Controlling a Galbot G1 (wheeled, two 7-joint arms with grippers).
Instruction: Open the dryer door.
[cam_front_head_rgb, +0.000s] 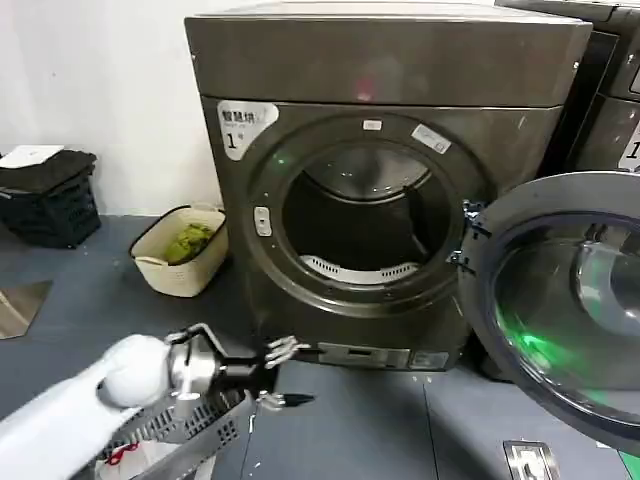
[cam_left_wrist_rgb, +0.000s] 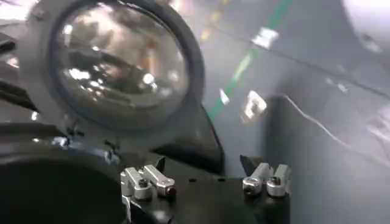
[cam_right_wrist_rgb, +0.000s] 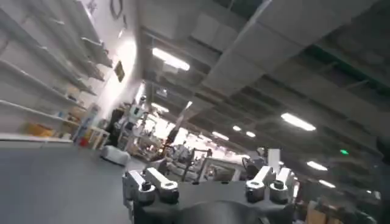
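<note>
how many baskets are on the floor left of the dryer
3: a cream basket with something green in it right beside the dryer, a dark basket farther left by the wall, and a grey perforated basket partly behind the arm. More may be out of frame.

1. The door (cam_front_head_rgb: 570, 300) is cut off by the head view's right edge.
2. The neighbouring machine (cam_front_head_rgb: 610, 90) is cropped at the right edge, and its sticker (cam_front_head_rgb: 632, 152) cannot be read.
3. The left arm (cam_front_head_rgb: 70, 410) runs off the bottom-left corner.
4. The small print on the dryer's sticker (cam_front_head_rgb: 243, 122) is too small to read.
</note>
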